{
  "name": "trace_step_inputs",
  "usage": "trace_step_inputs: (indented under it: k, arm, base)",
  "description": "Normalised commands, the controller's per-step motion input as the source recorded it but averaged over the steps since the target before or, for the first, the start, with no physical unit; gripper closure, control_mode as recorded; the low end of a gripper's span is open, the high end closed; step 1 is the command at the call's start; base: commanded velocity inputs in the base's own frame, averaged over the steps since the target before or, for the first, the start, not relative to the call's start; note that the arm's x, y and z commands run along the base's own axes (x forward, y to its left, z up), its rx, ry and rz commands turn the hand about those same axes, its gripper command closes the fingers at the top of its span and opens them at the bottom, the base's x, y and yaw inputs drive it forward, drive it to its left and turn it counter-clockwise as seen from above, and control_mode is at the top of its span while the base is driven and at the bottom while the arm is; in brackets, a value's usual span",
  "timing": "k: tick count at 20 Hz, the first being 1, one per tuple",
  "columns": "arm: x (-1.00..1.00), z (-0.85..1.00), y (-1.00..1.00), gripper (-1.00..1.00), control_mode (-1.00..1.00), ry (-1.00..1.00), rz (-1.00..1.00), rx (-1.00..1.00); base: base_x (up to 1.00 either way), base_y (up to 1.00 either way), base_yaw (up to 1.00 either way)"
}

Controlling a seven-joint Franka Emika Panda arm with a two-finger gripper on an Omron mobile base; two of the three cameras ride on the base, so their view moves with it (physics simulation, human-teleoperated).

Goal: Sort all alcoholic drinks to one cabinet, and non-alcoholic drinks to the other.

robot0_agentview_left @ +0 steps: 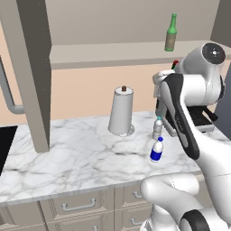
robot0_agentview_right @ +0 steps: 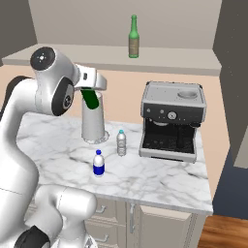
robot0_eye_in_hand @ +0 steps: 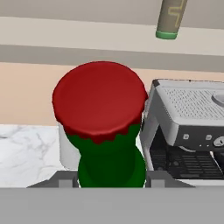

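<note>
My gripper point(robot0_agentview_right: 91, 91) is shut on a dark green glass bottle point(robot0_agentview_right: 90, 100), one of the alcoholic drinks. It holds the bottle tilted in the air above the counter, in front of the paper towel roll. In the hand view the bottle's red cap point(robot0_eye_in_hand: 99, 100) and green neck loom close above my gripper point(robot0_eye_in_hand: 111, 181). The paler olive-green bottle point(robot0_agentview_left: 171, 34) point(robot0_agentview_right: 133, 38) stands upright on the high cabinet shelf point(robot0_agentview_right: 160, 58). Two non-alcoholic drinks stand on the marble counter: the white blue-labelled bottle point(robot0_agentview_left: 156, 150) point(robot0_agentview_right: 99, 163) and, just behind it, the clear one point(robot0_agentview_left: 157, 128) point(robot0_agentview_right: 121, 143).
A paper towel roll point(robot0_agentview_left: 121, 110) point(robot0_agentview_right: 93, 127) stands at the back of the counter. A grey coffee machine point(robot0_agentview_right: 172, 121) point(robot0_eye_in_hand: 188, 127) occupies the right side. A tall cabinet panel point(robot0_agentview_left: 34, 76) rises at the left. Drawers point(robot0_agentview_left: 79, 205) run below the counter edge.
</note>
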Motion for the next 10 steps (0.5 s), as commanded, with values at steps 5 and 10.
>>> trace_step_inputs:
  k: [5,10]
  arm:
    - [0.0,0.37,0.13,1.0,-1.0,-0.02,0.02,0.0]
    - [0.04,0.32,0.17,1.0,-1.0,-0.03,0.03,0.0]
  base:
    - [0.0,0.0,0.0]
    - [0.0,0.0,0.0]
